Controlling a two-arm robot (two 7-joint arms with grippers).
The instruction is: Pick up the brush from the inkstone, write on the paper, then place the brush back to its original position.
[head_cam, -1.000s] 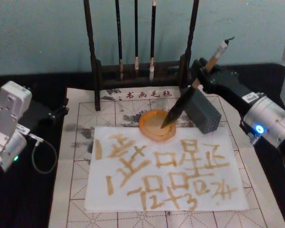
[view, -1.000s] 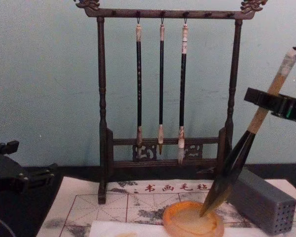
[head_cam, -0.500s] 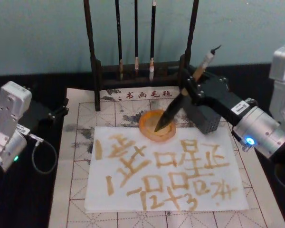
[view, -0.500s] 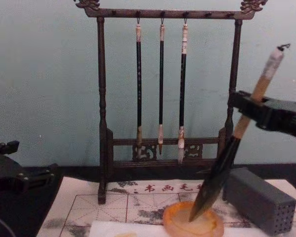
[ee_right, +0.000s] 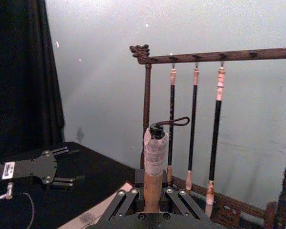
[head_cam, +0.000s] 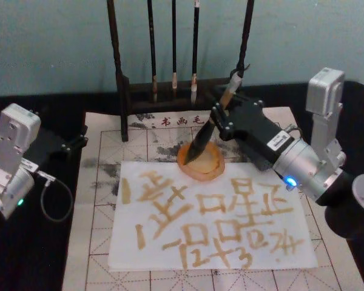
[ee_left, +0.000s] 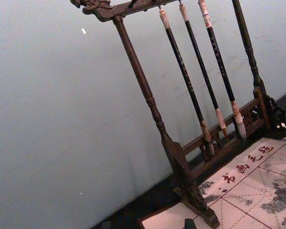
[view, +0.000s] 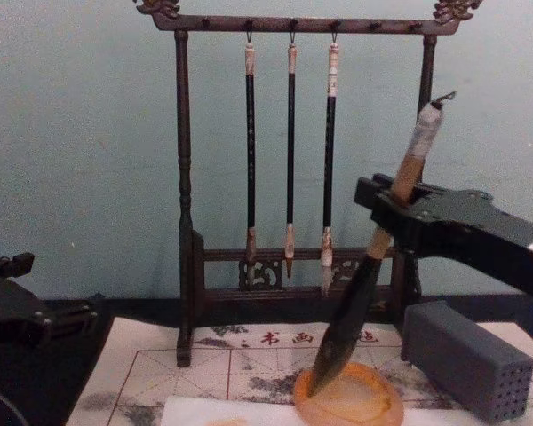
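Observation:
My right gripper (head_cam: 222, 115) is shut on the tan shaft of the brush (head_cam: 203, 137), which tilts with its cap up and back. The dark tuft rests inside the orange inkstone (head_cam: 201, 165), toward its left side. In the chest view the brush (view: 355, 306) slants down from the gripper (view: 387, 209) into the inkstone (view: 354, 405). The right wrist view shows the shaft (ee_right: 154, 179) clamped between the fingers. The white paper (head_cam: 212, 212), covered in yellowish strokes, lies in front of the dish. My left gripper (head_cam: 73, 143) sits parked and open at the left of the mat.
A dark wooden rack (head_cam: 181, 85) with three thin hanging brushes (view: 290, 151) stands behind the inkstone. A grey perforated block (view: 467, 359) lies to the right of the dish. The cream grid mat (head_cam: 97, 242) lies under the paper on a black table.
The right arm has swung left with the brush. The tuft slid from the right side of the dish to its left side, and the brush stands more upright. The left arm is still.

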